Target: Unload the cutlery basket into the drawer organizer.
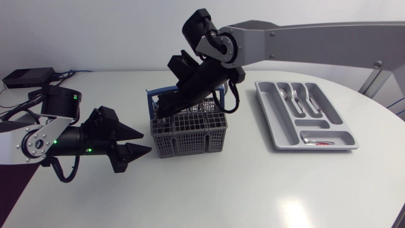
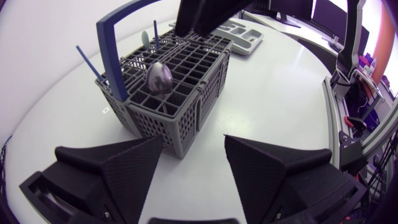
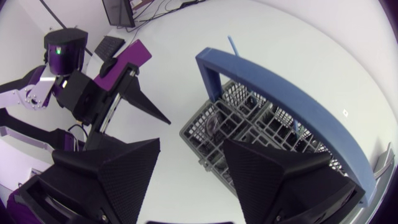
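Head view: your right gripper hangs open, empty, over the cutlery basket, its blue handle close ahead; your left gripper sits open, empty, beside it.

The desk is white, smooth and faintly glossy. The basket is a matt grey plastic lattice with a smooth blue plastic handle. The spoon in it is polished, mirror-bright metal. At right, the organizer is smooth grey plastic with a satin sheen, and its cutlery is shiny metal. The left claw and right claw are matt black and finely grained.
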Available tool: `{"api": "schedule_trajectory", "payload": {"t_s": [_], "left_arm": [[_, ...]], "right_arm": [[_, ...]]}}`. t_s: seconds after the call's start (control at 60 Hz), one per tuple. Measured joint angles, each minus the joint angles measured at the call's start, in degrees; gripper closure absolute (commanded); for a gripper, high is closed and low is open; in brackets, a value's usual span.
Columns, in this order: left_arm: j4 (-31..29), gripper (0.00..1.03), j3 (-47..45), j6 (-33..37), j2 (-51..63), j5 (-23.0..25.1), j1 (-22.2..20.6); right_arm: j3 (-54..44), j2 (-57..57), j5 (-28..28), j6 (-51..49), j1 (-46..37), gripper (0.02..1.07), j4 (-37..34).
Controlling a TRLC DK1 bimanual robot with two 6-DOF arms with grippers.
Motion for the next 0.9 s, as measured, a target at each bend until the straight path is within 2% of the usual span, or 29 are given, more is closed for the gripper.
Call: {"api": "schedule_trajectory", "payload": {"t_s": [0.233, 0.35, 0.533, 0.75, 0.9], "left_arm": [[2.1, 0.35, 0.0, 0.1, 1.7, 0.3, 0.0], [3.0, 0.34, 0.0, 0.1, 2.4, 0.4, 0.1], [3.7, 0.35, 0.0, 0.1, 3.4, 1.3, 0.8], [4.6, 0.34, 0.0, 0.1, 4.0, 1.7, 1.1], [4.9, 0.35, 0.0, 0.1, 4.3, 1.7, 1.1]], "right_arm": [[-1.7, 0.1, 2.5, 4.6, 0.4, 0.46, 6.3], [-2.8, 0.1, 4.2, 6.3, 0.9, 0.54, 8.5], [-5.4, 1.0, 6.6, 7.9, 1.3, 0.54, 11.1], [-9.0, 1.7, 8.0, 9.4, 2.4, 0.63, 14.6], [-10.0, 1.7, 9.3, 10.0, 3.5, 0.64, 17.8]]}}
